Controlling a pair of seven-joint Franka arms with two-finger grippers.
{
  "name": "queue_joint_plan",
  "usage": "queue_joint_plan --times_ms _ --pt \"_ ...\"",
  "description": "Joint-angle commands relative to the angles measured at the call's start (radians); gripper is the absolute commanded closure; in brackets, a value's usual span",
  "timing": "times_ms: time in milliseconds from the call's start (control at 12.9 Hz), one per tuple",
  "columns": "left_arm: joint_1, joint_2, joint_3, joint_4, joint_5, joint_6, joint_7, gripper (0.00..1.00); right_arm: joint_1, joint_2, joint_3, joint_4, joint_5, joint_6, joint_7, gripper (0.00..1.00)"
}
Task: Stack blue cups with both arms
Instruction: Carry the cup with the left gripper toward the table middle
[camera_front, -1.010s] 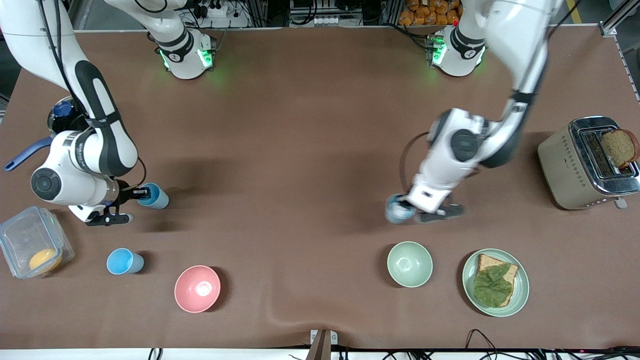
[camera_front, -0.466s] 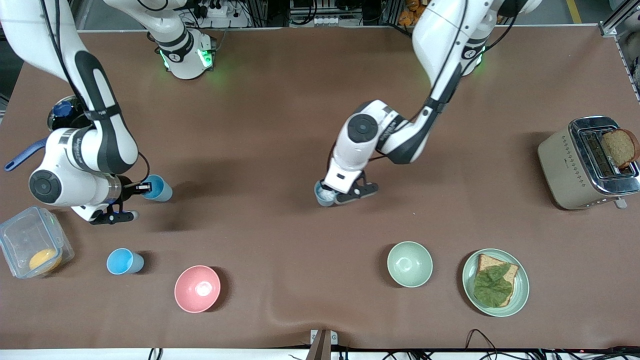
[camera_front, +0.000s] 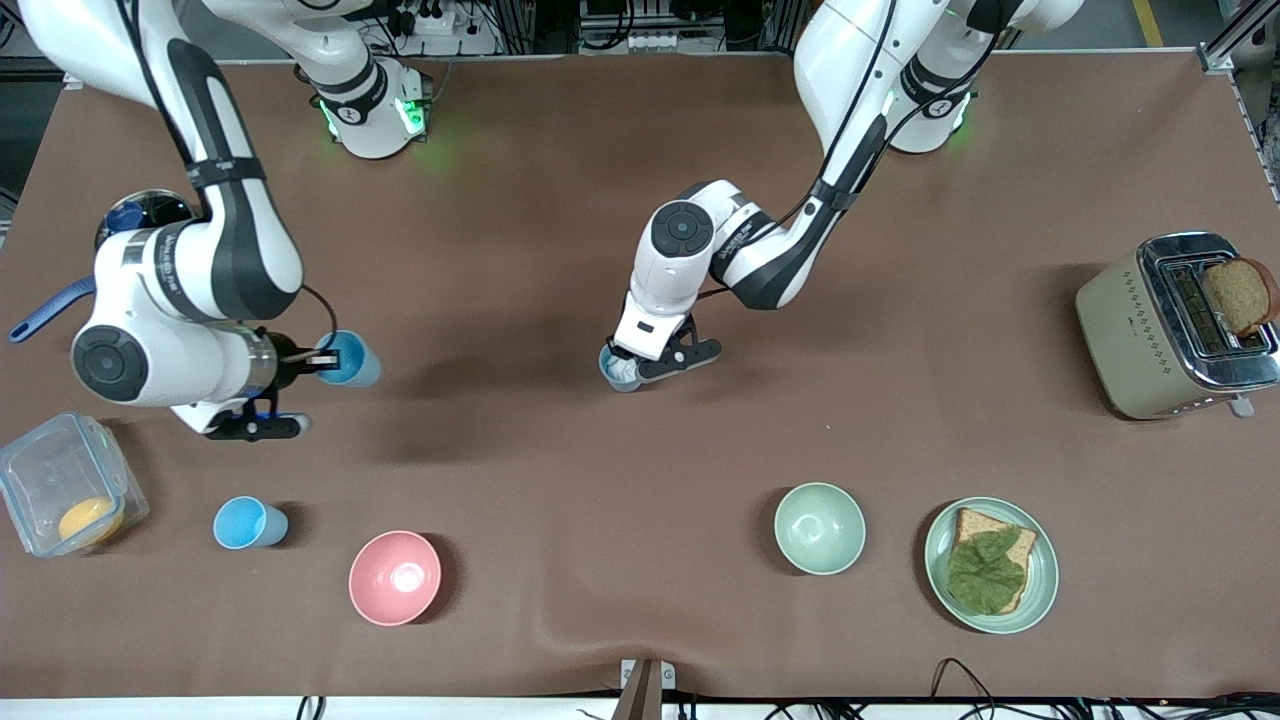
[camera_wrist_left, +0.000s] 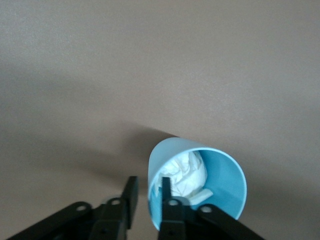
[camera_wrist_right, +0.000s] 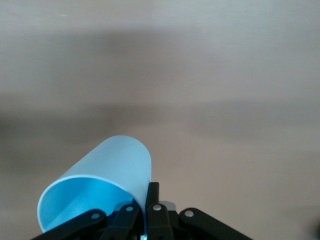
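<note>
Right gripper (camera_front: 322, 365), up over the table (camera_front: 560, 180) toward the right arm's end, is clamped on the rim of a blue cup (camera_front: 352, 359): in the right wrist view one finger sits inside the wall, one outside, pinched tight w/ almost no gap (camera_wrist_right: 150, 210). That cup (camera_wrist_right: 100, 187) hangs tilted and looks empty inside.

On the table below, toward the same end: a clear plastic box (camera_front: 62, 495) w/ an orange item (camera_front: 84, 519) in it. Beside it, a second blue cup (camera_front: 248, 523) stands upright on the table, mouth up, free of both grippers. Next along, a pink bowl (camera_front: 395, 577), nothing seen in it.

Left gripper (camera_front: 640, 360) is over the mid-table, opening around a cup rim. Third blue cup (camera_front: 616, 372) is being let go; the left wrist view shows crumpled white paper or tissue (camera_wrist_left: 186, 172) stuffed inside that cup (camera_wrist_left: 200, 180), one finger in, one out, opening away from the wall (camera_wrist_left: 131, 192).

Toward the left arm's end: pale green bowl (camera_front: 819, 528), looks empty. Beside it a green plate (camera_front: 1044, 590) w/ a bread slice (camera_front: 1010, 545) and a leaf (camera_front: 982, 572) on top. Farther from the front camera, a toaster (camera_front: 1130, 330) w/ a brown slice (camera_front: 1240, 295) sticking out of one slot.
</note>
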Motion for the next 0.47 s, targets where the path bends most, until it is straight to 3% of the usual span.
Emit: queue_joint_plan --times_ms 0,233,388 --pt "-0.003 -0.023 0.011 0.023 -0.004 -0.02 -0.018 0.0 0.023 -0.023 -0.005 0.001 0.051 -0.016 0.018 1.0" --pt "0.048 -0.137 0.012 0.093 -0.002 -0.225 0.008 0.0 0.088 -0.022 -0.005 0.007 0.107 -0.011 0.129 1.0" --pt "0.134 -0.28 0.012 0.115 -0.002 -0.384 0.089 0.0 0.137 -0.014 -0.005 0.029 0.157 -0.005 0.241 1.0"
